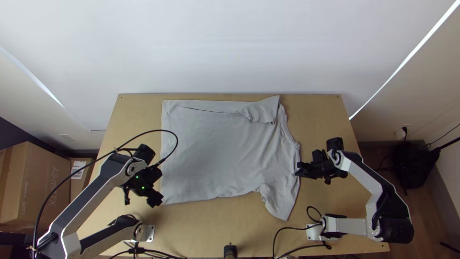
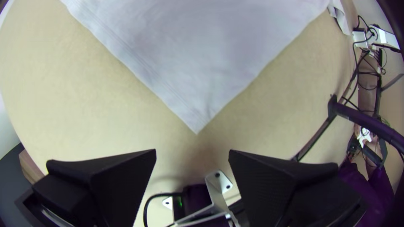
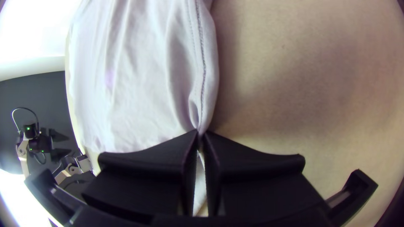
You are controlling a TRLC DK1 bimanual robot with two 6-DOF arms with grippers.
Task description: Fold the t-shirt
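A light grey t-shirt (image 1: 215, 153) lies mostly spread on the table, hem to the left, with its far side folded over in a narrow strip and one sleeve sticking out toward the near edge. My left gripper (image 1: 158, 186) is beside the shirt's near left corner; in the left wrist view the left gripper (image 2: 192, 153) stands open, apart from the shirt corner (image 2: 195, 122). At the shirt's right edge is my right gripper (image 1: 298, 169). In the right wrist view the right gripper (image 3: 199, 133) is shut on the shirt's seamed edge (image 3: 202, 84), which bunches between its fingers.
The wooden table (image 1: 244, 220) shows bare along its near side and to the right of the shirt. Black cables (image 1: 287, 229) run near the front edge by the right arm's base. Cardboard boxes (image 1: 36, 182) stand left of the table.
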